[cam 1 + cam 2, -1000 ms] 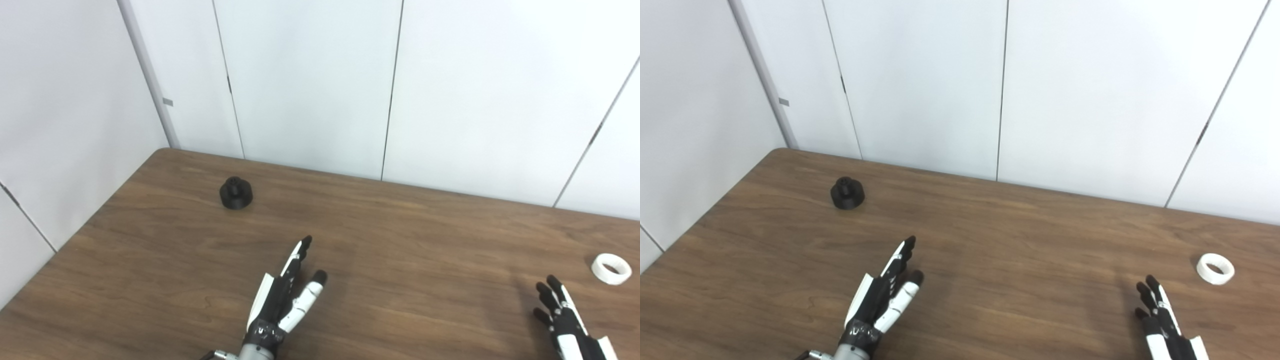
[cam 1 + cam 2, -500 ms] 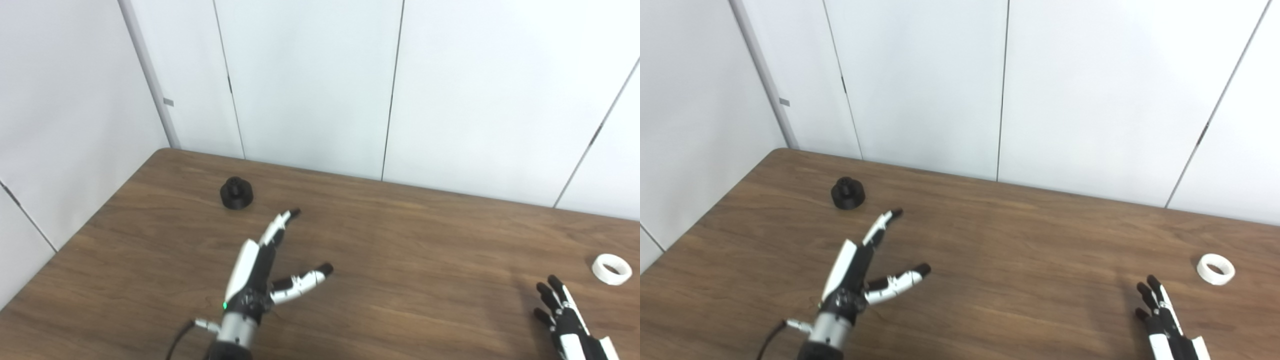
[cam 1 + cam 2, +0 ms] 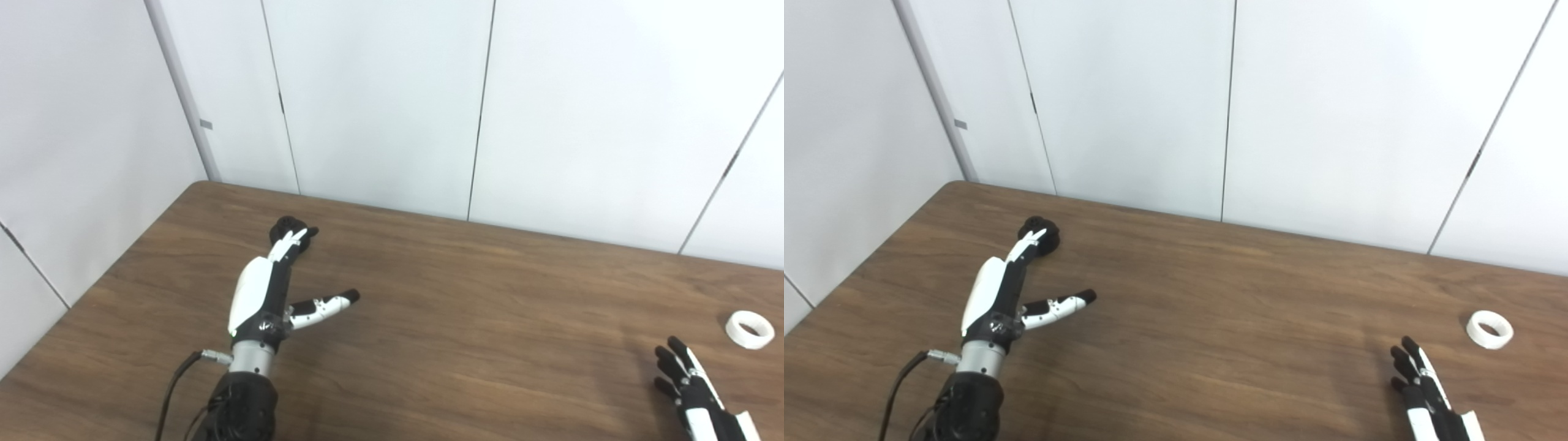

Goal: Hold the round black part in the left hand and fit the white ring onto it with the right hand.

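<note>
The round black part [image 3: 282,229] sits on the wooden table [image 3: 465,318] at the far left. My left hand [image 3: 269,288] is open, fingers stretched toward the part, their tips overlapping it in view, thumb spread to the right; whether they touch it I cannot tell. The hand also shows in the right eye view [image 3: 1007,288], with the part [image 3: 1035,223] half hidden behind the fingertips. The white ring [image 3: 748,329] lies flat at the table's right. My right hand [image 3: 692,392] is open and empty at the bottom right, nearer than the ring and to its left.
White wall panels [image 3: 380,104] stand close behind the table's far edge and along its left side. A black cable [image 3: 177,386] runs from my left wrist toward the bottom edge.
My left hand has moved forward and to the left, from the table's middle front up to the black part. The right hand, the ring and the part have stayed in place.
</note>
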Available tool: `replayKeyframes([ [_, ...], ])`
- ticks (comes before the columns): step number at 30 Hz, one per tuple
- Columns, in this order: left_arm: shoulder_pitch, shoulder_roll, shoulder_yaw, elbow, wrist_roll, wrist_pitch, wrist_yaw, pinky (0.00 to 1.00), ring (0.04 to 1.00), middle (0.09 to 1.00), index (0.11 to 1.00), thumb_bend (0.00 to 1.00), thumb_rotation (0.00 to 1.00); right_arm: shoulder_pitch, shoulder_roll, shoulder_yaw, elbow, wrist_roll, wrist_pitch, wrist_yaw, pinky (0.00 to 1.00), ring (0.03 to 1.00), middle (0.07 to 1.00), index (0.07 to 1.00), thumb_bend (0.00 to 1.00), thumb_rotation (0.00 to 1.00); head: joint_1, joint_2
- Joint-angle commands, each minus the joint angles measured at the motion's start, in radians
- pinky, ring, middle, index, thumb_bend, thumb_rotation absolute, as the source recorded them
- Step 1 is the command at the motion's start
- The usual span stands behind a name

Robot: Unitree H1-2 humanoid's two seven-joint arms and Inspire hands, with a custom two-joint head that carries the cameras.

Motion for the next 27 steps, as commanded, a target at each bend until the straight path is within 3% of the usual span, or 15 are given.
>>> replayKeyframes([
  [1,-0.047,0.042,0.013,0.005,0.03,-0.015,0.035,0.99,0.991,0.965,0.882,0.84,0.31,0.006,-0.009,-0.007,0.016,-0.002,0.002,-0.003,1.0,0.942,0.93,0.953,0.57,1.0,0.001,0.001],
  [8,-0.096,0.095,0.034,0.076,0.046,0.009,0.048,1.0,1.0,0.963,0.868,0.85,0.34,0.007,-0.013,-0.009,0.017,0.008,0.005,0.003,1.0,0.935,0.929,0.954,0.58,1.0,0.01,0.007],
  [23,-0.222,0.16,0.071,0.257,0.036,0.082,0.112,1.0,1.0,0.96,0.857,0.87,0.35,0.002,-0.017,-0.005,0.034,0.01,-0.007,0.002,1.0,0.93,0.931,0.955,0.61,1.0,0.004,0.006],
  [27,-0.261,0.182,0.071,0.32,0.027,0.07,0.128,1.0,0.99,0.948,0.851,0.87,0.35,0.001,-0.017,-0.006,0.041,0.011,-0.016,0.001,0.99,0.927,0.925,0.949,0.61,1.0,0.004,0.007],
])
